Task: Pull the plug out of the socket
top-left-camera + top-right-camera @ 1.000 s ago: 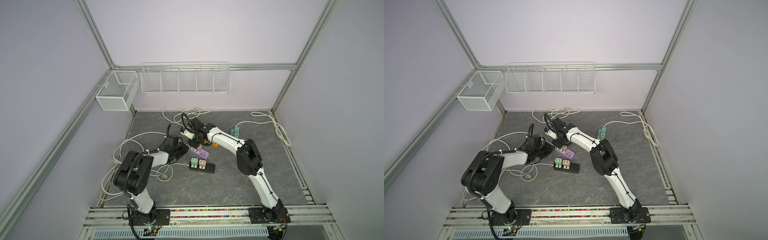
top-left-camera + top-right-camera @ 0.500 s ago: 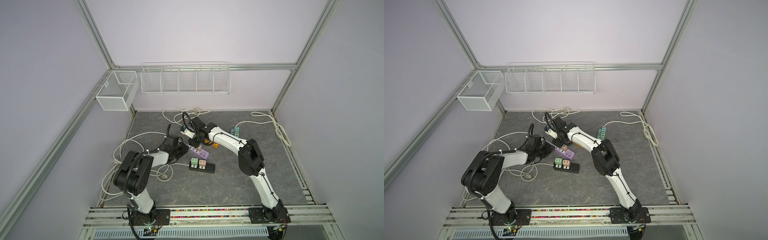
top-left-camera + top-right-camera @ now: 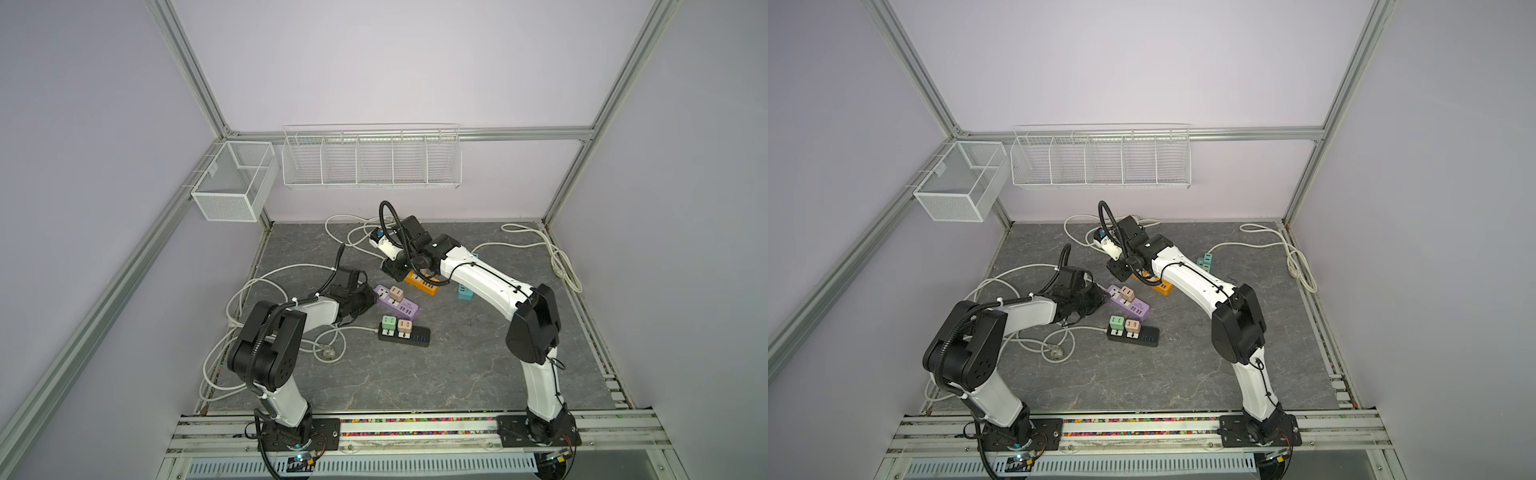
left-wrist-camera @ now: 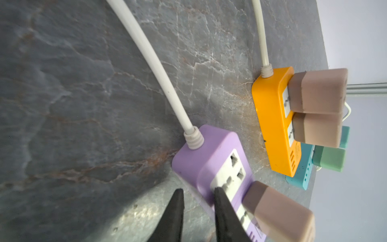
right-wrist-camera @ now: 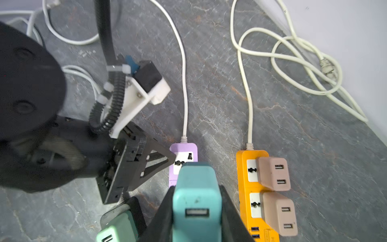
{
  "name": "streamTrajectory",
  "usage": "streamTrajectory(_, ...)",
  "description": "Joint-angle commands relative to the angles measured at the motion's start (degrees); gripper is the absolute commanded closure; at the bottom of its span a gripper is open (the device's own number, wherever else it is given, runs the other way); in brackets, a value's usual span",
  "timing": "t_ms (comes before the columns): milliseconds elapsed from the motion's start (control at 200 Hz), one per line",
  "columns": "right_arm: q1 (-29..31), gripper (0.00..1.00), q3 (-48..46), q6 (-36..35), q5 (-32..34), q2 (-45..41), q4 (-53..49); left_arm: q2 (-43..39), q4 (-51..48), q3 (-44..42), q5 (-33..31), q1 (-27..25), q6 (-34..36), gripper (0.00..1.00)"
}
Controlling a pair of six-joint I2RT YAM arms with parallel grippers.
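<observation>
A teal plug is held clear of the purple socket strip, with my right gripper shut on its sides. The strip's end socket is bare. In both top views the right gripper hovers behind the strip. My left gripper is low at the strip's cord end. Its fingers stand a narrow gap apart, one fingertip on the socket face, the other over the table. A pink plug stays plugged into the strip.
An orange strip with two pink plugs lies beside the purple one. A black strip with a green and a pink plug lies nearer the front. A teal strip lies further right. White cables loop over the floor, and wire baskets hang on the back wall.
My right gripper has risen and drawn back from the purple strip with the teal plug in it. The left arm has stayed at the strip's end.
</observation>
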Motion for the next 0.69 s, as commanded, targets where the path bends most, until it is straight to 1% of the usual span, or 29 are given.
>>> streamTrajectory(0, -0.2, 0.91, -2.9, 8.0, -0.6, -2.3, 3.0, -3.3, -5.5, 1.7, -1.3, -0.3, 0.8, 0.71)
streamTrajectory(180, -0.2, 0.91, -7.4, 17.8, -1.1, -4.4, 6.8, -10.1, -8.3, -0.2, -3.9, 0.5, 1.5, 0.68)
streamTrajectory(320, 0.4, 0.90, -9.8, 23.3, -1.0, -4.5, 9.1, -15.5, -10.2, -3.0, -5.8, 1.1, 1.7, 0.66)
streamTrajectory(525, 2.0, 0.89, -10.9, 29.2, -1.3, -3.2, 11.2, -22.0, -13.3, -6.3, -6.8, 2.5, 2.5, 0.64)
streamTrajectory(690, 4.1, 0.87, -12.2, 33.0, -1.2, -1.7, 15.1, -27.2, -16.4, -8.8, -7.8, 4.0, 3.1, 0.63)
